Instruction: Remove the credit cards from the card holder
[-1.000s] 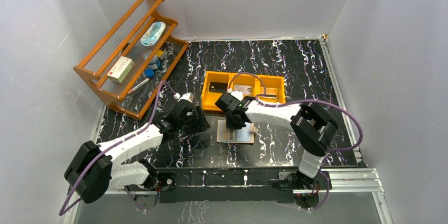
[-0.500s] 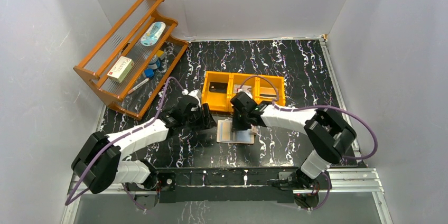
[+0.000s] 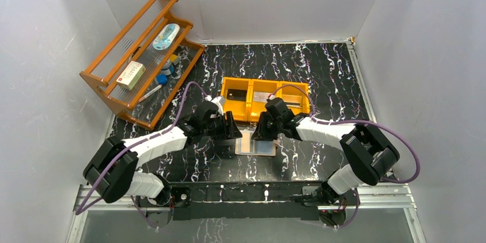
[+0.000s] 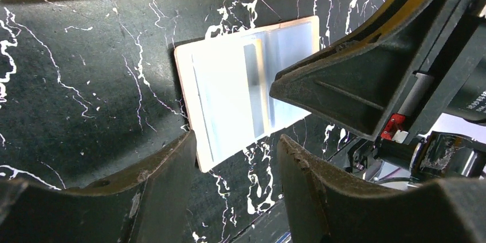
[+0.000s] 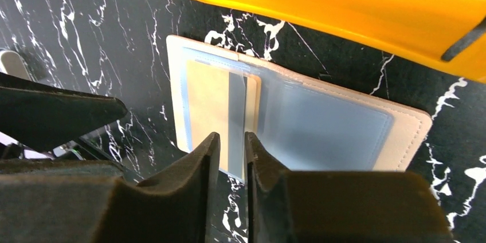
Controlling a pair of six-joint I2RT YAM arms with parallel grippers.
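Observation:
The card holder (image 3: 256, 144) lies open and flat on the black marbled table, silvery-blue sleeves up. In the right wrist view the card holder (image 5: 326, 122) shows a beige credit card (image 5: 206, 102) inside its left sleeve. My right gripper (image 5: 232, 135) hangs over the holder's far edge, its jaws a narrow slit apart with nothing between them. My left gripper (image 4: 236, 140) is open, and the card holder (image 4: 229, 94) has one corner just inside its left finger (image 4: 172, 168). From above, the left gripper (image 3: 231, 131) and the right gripper (image 3: 261, 133) flank the holder's far edge.
An orange three-compartment tray (image 3: 265, 79) stands just behind the holder, with a black item and flat cards in it. A wooden rack (image 3: 100, 77) with small items sits at the back left. White walls close in the table on three sides.
My left arm has swung right, up to the holder's left edge. My right gripper has turned and opened a little, staying over the holder.

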